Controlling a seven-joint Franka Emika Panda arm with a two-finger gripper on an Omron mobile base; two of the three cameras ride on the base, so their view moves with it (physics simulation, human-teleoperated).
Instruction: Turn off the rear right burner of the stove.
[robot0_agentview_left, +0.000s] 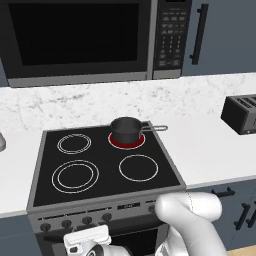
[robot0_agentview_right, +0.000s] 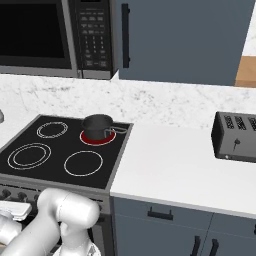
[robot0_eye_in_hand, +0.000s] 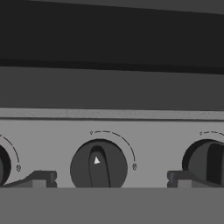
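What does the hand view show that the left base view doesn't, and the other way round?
Hand view alone: a close look at one knob with its white pointer and dial arc, sitting between the open tool's fingertips. Left base view alone: the glass top, the red rear right burner under a saucepan, the microwave and a toaster. Both: the stove's grey knob panel.
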